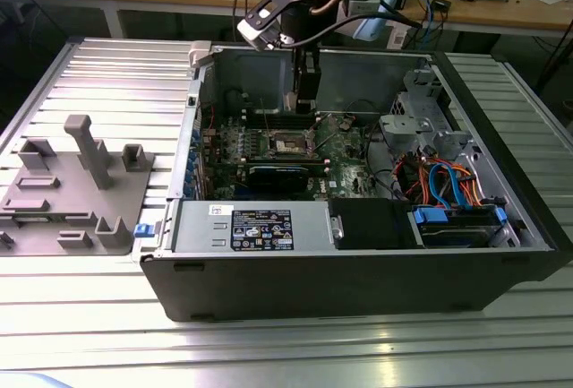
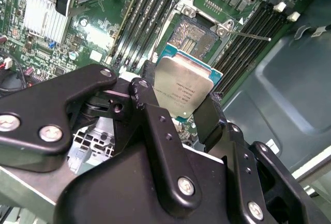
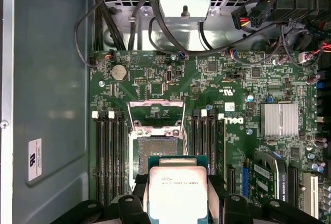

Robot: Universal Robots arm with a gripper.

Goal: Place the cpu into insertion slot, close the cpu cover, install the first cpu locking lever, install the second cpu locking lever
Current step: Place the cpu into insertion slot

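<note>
Right now your gripper [image 2: 179, 94] is clenched on the cpu [image 2: 184, 88], pinching two opposite edges with the silver face turned toward both wrist views. You hold it above the motherboard [image 3: 243, 146], near the slot [image 3: 158, 154] but apart from it. The slot's gold pin field lies bare, and the cover [image 3: 156, 111] stands swung open just beyond it, inside the case [image 1: 358, 289] on the surface [image 1: 89, 334].

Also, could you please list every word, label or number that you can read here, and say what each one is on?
None can be quoted reliably.
cpu: engraved lines on its metal face, too small to read.
Black label on the power supply: white print, too small to read.
White sticker on the case panel: too small to read.
Motherboard: white silkscreen codes, too small to read.
</note>
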